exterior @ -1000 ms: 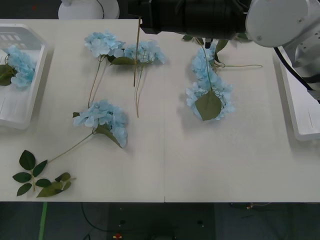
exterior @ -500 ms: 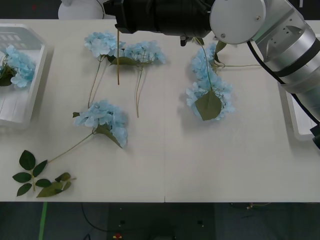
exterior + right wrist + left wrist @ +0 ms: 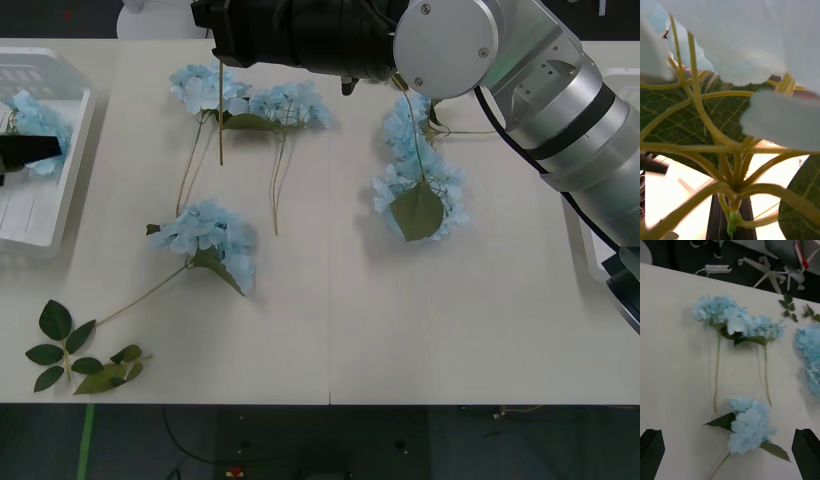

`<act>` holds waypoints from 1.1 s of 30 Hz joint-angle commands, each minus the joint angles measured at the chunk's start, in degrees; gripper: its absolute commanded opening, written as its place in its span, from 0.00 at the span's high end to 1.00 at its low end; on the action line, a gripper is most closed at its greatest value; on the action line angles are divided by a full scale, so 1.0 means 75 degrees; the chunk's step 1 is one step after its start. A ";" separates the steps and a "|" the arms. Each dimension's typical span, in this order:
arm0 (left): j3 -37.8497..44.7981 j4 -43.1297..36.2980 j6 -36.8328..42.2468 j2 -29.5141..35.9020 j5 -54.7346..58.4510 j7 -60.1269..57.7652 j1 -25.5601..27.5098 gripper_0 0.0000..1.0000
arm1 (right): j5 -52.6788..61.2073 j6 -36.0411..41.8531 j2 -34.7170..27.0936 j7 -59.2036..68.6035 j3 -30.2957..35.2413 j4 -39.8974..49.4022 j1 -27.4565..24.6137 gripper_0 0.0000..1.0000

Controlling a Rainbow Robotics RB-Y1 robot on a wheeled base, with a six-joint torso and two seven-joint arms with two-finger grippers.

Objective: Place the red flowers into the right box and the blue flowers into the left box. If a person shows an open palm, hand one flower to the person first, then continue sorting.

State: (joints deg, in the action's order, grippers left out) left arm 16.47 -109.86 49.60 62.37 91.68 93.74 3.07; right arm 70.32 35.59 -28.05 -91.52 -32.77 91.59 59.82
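My right arm reaches across the far side of the table, and its gripper (image 3: 218,45) is shut on a blue flower whose thin stalk (image 3: 220,110) hangs down over two blooms (image 3: 205,88) (image 3: 290,103). In the right wrist view its green leaf (image 3: 696,112) and pale petals sit right against the camera. Another blue flower (image 3: 205,232) (image 3: 748,425) lies mid-table, and a heap of them (image 3: 420,170) lies to the right. One bloom (image 3: 40,125) rests in the left box (image 3: 50,235). My left gripper (image 3: 20,150) (image 3: 729,444) hovers open over that box. The right box (image 3: 600,250) is at the right edge. Red flowers are out of view.
A loose green leaf sprig (image 3: 80,350) lies near the front left corner. More small sprigs (image 3: 790,307) lie at the table's far edge. The near half of the table to the right is bare.
My right arm has moved slightly left, with the hanging stalk still above the left pair of blooms. My left gripper has come into sight over the left box.
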 commanded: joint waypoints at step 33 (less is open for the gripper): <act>-0.4106 0.1101 -0.2969 -0.5129 -0.4138 0.0040 -0.3585 0.00 | -0.0200 -0.0140 0.0014 0.0167 -0.0096 0.0069 0.0438 1.00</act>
State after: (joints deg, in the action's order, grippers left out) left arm -11.80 -102.73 29.21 24.67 61.33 93.75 -20.27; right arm 69.46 35.36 -28.06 -91.45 -33.15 91.45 59.85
